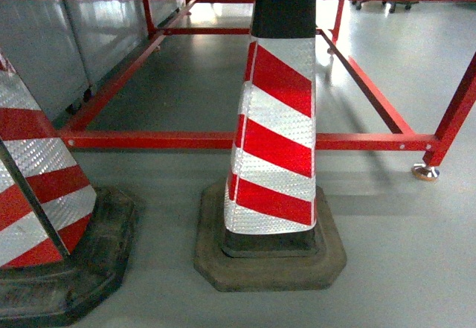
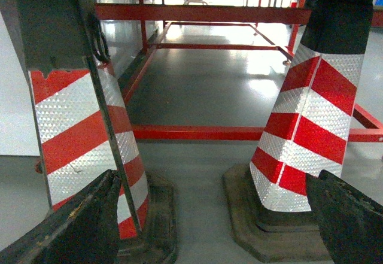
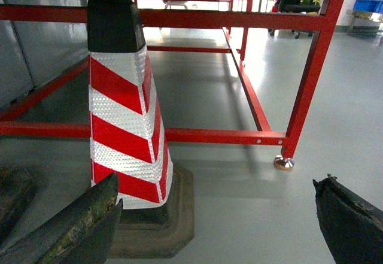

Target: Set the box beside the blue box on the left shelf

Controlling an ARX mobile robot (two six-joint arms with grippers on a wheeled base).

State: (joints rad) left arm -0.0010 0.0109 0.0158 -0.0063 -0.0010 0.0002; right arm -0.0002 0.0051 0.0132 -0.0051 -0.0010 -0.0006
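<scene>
Neither the box nor the left shelf shows in any view, so where the crate sits cannot be told from here; a large plastic crate would likely be stiff, light when empty and smooth-walled, and best taken by two grippers under opposite sides of its rim, but that is a judgement only. Furthest left, a red-and-white striped cone (image 1: 37, 187) stands on its dark rubber base, cut by the frame edge. The left gripper (image 2: 218, 216) hangs low with its two dark fingers (image 2: 84, 222) spread wide and nothing between them. In the middle a second cone (image 1: 275, 127) stands upright on its own base, just in front of the red frame (image 1: 149, 140), whose low rail runs across behind both cones. To the right, the frame's foot (image 1: 425, 170) rests on the grey floor (image 1: 394, 253). The right gripper (image 3: 218, 216) is likewise spread and empty. The cones and low rail block the way straight ahead, so the base will probably need to turn aside first.
</scene>
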